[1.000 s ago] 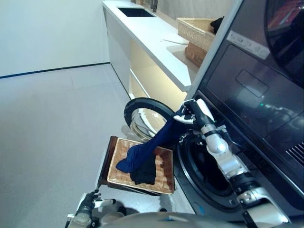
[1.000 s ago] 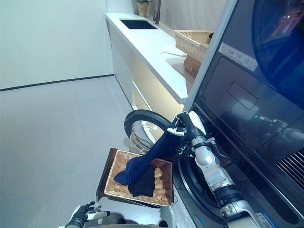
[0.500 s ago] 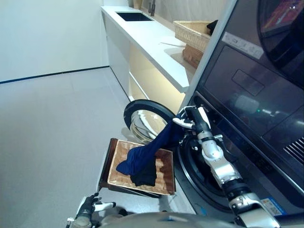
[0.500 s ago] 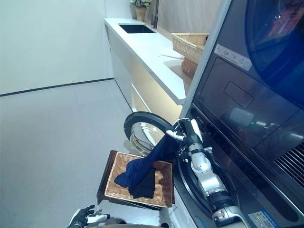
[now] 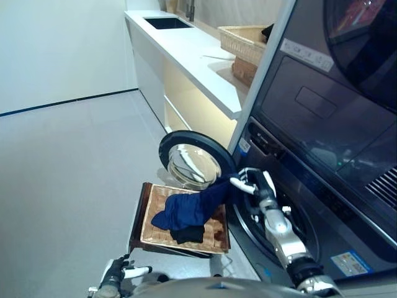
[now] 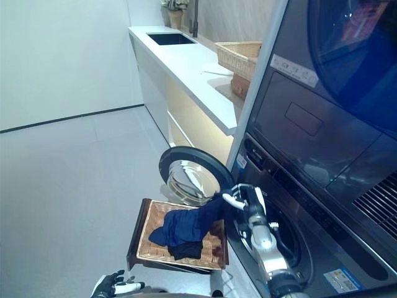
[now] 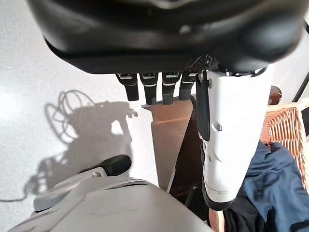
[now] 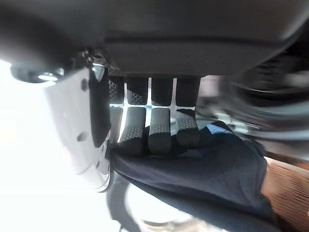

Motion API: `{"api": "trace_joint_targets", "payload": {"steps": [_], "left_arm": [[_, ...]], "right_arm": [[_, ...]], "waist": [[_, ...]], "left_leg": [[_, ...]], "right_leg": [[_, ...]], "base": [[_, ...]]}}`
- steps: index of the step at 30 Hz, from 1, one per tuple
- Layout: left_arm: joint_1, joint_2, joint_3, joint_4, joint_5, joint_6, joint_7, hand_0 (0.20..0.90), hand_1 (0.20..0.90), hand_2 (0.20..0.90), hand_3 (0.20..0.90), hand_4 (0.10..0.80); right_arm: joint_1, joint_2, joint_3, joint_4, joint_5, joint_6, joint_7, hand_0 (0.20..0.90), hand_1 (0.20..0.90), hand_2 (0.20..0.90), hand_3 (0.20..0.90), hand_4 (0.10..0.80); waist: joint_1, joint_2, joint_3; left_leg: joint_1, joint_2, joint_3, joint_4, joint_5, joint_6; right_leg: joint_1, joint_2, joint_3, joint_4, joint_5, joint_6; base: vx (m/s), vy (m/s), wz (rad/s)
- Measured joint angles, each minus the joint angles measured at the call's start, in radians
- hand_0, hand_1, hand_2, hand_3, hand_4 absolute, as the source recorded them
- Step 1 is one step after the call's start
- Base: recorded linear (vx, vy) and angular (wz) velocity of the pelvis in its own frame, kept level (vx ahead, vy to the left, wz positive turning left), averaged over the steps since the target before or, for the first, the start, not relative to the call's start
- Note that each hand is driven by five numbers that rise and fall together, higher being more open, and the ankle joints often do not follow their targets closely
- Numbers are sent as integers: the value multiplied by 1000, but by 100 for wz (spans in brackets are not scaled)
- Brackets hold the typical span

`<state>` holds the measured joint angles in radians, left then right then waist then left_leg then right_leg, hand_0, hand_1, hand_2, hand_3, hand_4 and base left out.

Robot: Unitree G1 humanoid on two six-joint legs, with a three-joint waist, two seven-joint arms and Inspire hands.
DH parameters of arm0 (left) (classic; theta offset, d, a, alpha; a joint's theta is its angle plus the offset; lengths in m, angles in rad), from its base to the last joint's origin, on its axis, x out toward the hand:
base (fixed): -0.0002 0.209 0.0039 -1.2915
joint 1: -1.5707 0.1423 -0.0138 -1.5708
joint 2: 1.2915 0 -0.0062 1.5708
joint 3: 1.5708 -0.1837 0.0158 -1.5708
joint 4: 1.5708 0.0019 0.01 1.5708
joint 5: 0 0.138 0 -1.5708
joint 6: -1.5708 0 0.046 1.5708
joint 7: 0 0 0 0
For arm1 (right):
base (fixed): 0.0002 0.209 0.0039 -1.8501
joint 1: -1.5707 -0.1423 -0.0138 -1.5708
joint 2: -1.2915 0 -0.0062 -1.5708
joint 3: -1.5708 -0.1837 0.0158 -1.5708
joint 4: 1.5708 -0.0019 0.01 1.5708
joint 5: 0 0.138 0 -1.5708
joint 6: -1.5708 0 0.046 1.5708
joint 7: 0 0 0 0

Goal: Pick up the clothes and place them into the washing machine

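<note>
Nearest to us our left hand (image 5: 115,277) sits low at the bottom edge, its fingers (image 7: 145,86) stretched out wide open with nothing in them, above the grey floor (image 5: 68,167). Just beyond it the wicker basket (image 5: 214,233) rests on a dark wooden stand (image 5: 139,211), and the navy garment (image 5: 189,208) lies with its bulk bunched in the basket and its long axis running up and to the right, one end drawn toward the washing machine (image 5: 291,186) opening. That raised end is caught in our right hand (image 5: 251,184), whose fingers (image 8: 147,130) are curled round the cloth with the white thumb beside them, right at the rim of the drum opening (image 5: 279,217). The garment looks soft, dark blue and creased, and a black piece of clothing (image 5: 187,233) lies under its lower end in the basket. How much of the blue cloth is already past the rim we cannot tell, since the hand and arm cover that spot. The round door (image 5: 193,162) stands open to the left of the opening, its glass reflecting light. Farther back a white tabletop (image 5: 192,53) runs away with a sink (image 5: 164,23) set in it and two more wicker baskets (image 5: 245,43) stacked against the machine, the top one holding something dark that is mostly cut off
</note>
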<state>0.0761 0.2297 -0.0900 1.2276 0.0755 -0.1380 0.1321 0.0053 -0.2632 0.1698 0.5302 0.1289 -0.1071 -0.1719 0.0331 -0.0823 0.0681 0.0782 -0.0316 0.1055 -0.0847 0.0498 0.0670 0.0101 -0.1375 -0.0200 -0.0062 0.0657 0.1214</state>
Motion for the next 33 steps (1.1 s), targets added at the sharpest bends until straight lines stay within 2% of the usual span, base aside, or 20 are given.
{"api": "trace_joint_targets", "payload": {"steps": [8,13,25,30,33], "left_arm": [[7,2,0,0,9,0,4,900,900,900,900,800],[4,1,0,1,34,0,9,900,900,900,900,800],[-3,2,-4,1,50,0,8,900,900,900,900,800],[-21,21,-84,-11,100,-1,21,900,900,900,900,800],[-25,23,-91,-20,143,-2,36,900,900,900,900,800]], "right_arm": [[23,-11,-6,-34,-46,1,-1,200,200,200,200,300],[12,-49,-6,-173,-158,-2,-1,200,200,200,200,300],[-179,-130,-3,-239,-240,1,-3,200,200,200,200,300],[-244,-131,8,-242,-261,0,-4,200,200,200,200,300],[-245,-134,8,-244,-268,0,-4,200,200,200,200,300]], "waist": [[-20,2,1],[-18,1,-4],[3,-3,-11],[13,-5,-12],[14,-7,-14]], "left_leg": [[1,0,4,0,0,0],[2,0,4,0,0,0],[5,0,15,1,0,-1],[10,1,27,5,0,0],[13,1,28,0,-1,0]], "right_leg": [[0,1,5,0,1,1],[1,1,5,0,4,4],[-1,4,23,-1,12,5],[0,6,34,-2,18,2],[2,5,35,-3,18,3]], "base": [[1,-1,0],[0,0,0],[-12,3,-3],[-5,1,-4],[1,0,-1]]}}
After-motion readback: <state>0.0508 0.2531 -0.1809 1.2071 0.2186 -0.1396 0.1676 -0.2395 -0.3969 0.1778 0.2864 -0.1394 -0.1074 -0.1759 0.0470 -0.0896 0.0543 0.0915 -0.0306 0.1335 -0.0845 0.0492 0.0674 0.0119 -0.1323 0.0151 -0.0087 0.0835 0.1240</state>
